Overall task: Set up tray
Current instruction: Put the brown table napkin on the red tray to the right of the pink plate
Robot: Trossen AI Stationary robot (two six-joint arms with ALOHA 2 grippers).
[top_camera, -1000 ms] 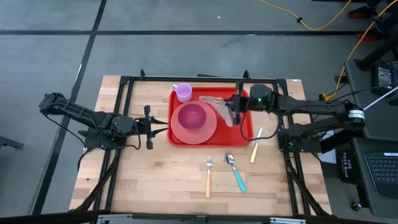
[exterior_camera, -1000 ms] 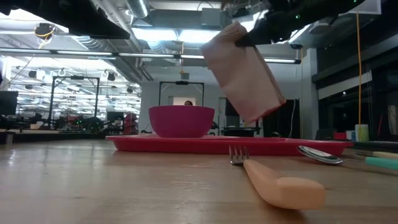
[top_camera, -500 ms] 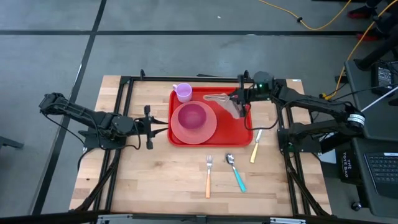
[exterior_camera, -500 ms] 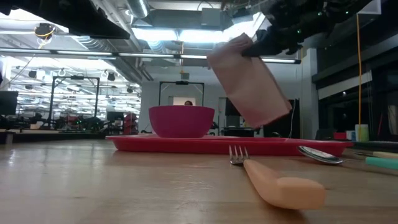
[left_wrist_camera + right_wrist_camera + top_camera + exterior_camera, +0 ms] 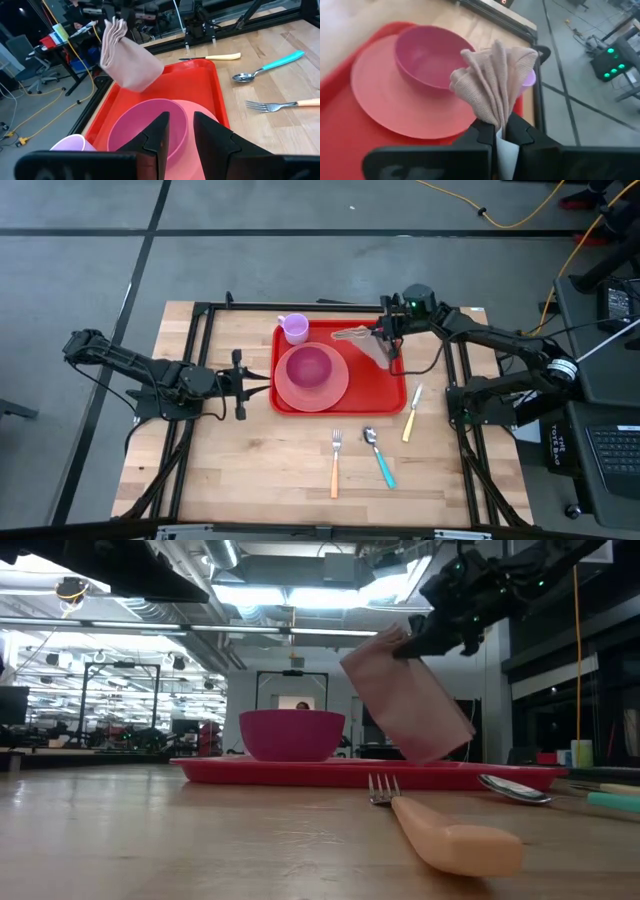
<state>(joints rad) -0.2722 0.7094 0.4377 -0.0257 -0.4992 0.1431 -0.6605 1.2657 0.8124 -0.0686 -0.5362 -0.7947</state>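
Centrally on the wooden counter (image 5: pixel 260 470) lies 1 large flat red plastic tray (image 5: pixel 392 385), carrying 1 round pink plate (image 5: pixel 338 388), 1 magenta bowl (image 5: pixel 310 365) on that plate, and 1 small lilac cup (image 5: pixel 294 328) at its far corner. Above the tray's right part, the right hand (image 5: pixel 384 332) is clamped on 1 folded beige cloth napkin (image 5: pixel 408 705), hanging clear of the tray. Beside the tray lie 3 utensils: 1 orange-handled fork (image 5: pixel 335 463), 1 teal-handled spoon (image 5: pixel 379 456), 1 yellow-handled knife (image 5: pixel 411 414). Left of the tray, the left hand (image 5: pixel 240 384) rests with fingers slightly apart, holding nothing.
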